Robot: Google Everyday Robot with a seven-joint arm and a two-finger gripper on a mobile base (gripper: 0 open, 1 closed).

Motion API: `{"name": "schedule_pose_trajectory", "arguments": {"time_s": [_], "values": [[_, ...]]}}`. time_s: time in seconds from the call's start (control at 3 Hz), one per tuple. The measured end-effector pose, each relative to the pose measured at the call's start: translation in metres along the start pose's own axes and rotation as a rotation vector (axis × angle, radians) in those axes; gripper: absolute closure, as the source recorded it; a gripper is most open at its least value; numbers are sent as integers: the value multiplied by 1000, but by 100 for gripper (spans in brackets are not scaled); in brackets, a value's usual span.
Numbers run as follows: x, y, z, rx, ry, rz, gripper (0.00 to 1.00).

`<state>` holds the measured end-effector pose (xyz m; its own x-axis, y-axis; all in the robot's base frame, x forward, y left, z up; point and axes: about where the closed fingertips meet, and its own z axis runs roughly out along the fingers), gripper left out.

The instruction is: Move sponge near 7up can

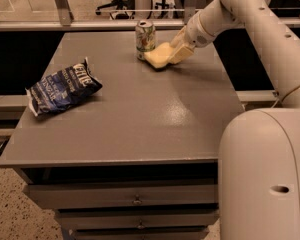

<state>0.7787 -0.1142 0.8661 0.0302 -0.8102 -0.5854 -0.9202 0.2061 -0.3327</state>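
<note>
The pale yellow sponge (160, 55) is low at the back of the grey table (140, 114), just right of the upright white-and-green 7up can (145, 38), close to it or touching it. My gripper (177, 50) is at the sponge's right end and is opening to let go of it, with the white arm reaching in from the upper right. The sponge rests on or just above the table surface.
A dark blue chip bag (62, 88) lies at the table's left side. Drawers (136, 200) run below the front edge. My white base (265, 174) fills the lower right. A rail and office chairs stand behind the table.
</note>
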Motion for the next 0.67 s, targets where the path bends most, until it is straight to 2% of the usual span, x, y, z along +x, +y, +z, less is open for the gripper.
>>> {"name": "schedule_pose_trajectory", "arguments": {"time_s": [0.33, 0.67], "values": [[-3, -2, 10, -18, 3, -4, 22], [-5, -4, 12, -21, 1, -3, 1]]}}
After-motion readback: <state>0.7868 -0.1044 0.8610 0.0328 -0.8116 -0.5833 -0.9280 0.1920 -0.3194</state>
